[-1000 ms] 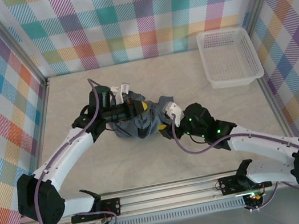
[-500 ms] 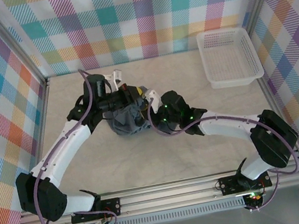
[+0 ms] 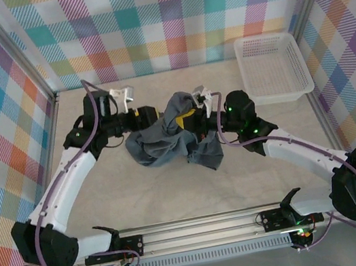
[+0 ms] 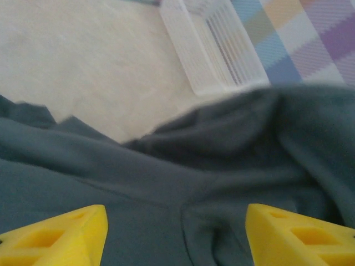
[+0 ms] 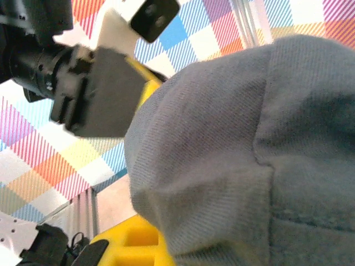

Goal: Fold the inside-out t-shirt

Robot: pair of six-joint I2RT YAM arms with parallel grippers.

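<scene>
The inside-out t-shirt is a dark slate-grey bunch in the middle of the table, with one part drawn up to the right. My right gripper is shut on that raised part. In the right wrist view the grey fabric drapes over one yellow finger and hides the jaws. My left gripper is at the shirt's upper left edge and stands open. In the left wrist view its yellow fingertips are wide apart, and shirt fabric lies between and beyond them.
A white mesh basket stands at the back right, also in the left wrist view as the basket. Metal frame posts and checked walls enclose the table. Bare tabletop lies in front of the shirt.
The left gripper has let go of the shirt, opened and drawn back left. The right gripper has shut on the shirt and pulled part of it up and to the right.
</scene>
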